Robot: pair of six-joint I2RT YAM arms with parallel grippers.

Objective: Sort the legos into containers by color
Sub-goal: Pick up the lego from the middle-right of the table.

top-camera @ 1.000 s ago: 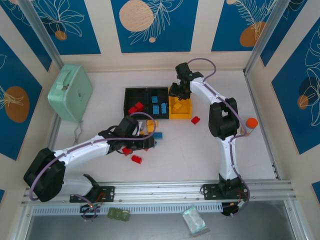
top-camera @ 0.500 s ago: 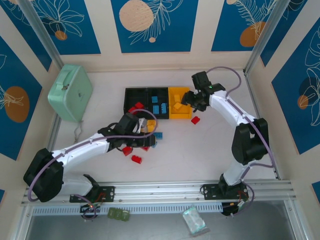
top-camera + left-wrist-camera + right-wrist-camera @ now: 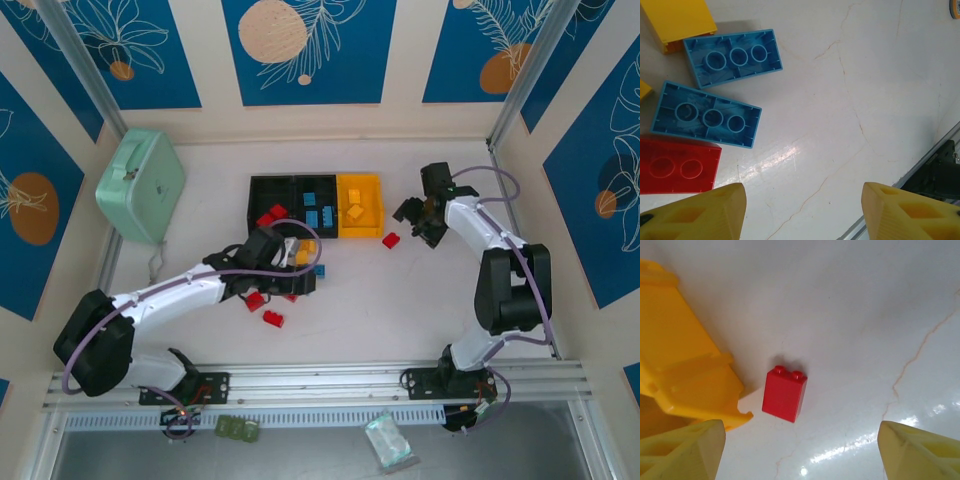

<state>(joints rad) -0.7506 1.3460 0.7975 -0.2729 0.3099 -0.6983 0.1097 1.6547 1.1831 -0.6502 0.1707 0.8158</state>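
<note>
"What is the right hand (image 3: 801, 426) doing over there?"

"It's hovering above the surface (image 3: 865, 315) with its yellow fingers (image 3: 680, 450) standing wide apart and gripping nothing. A lone red brick (image 3: 785, 393) is lying on its side just beyond them. It's sitting close to the corner of the yellow bin (image 3: 685, 365) but isn't touching it."

"And how are the bins looking?"

"All three are sitting in a row toward the back. The left black bin (image 3: 262, 188) is holding red pieces (image 3: 272, 214) and the middle black bin (image 3: 322, 186) is holding blue pieces (image 3: 318, 212). The yellow one is holding yellow pieces (image 3: 354, 210)."

"What about the left hand (image 3: 803, 192)?"

"It's hanging low over the loose pile in front of the bins. Its fingers are also standing apart, with only bare surface showing between them. Just ahead of it, two blue bricks (image 3: 732, 57) are lying side by side with their hollow undersides facing up. A flat red brick (image 3: 677, 167) is lying right against the nearer blue one, though I can't tell whether they're touching. A yellow block (image 3: 677, 20) is poking in at the corner."

"Is anything else lying about?"

"Two loose red bricks (image 3: 272, 319) are lying near the left forearm. A mint-green case (image 3: 140, 185) is sitting off to the left, well apart from everything."
</note>
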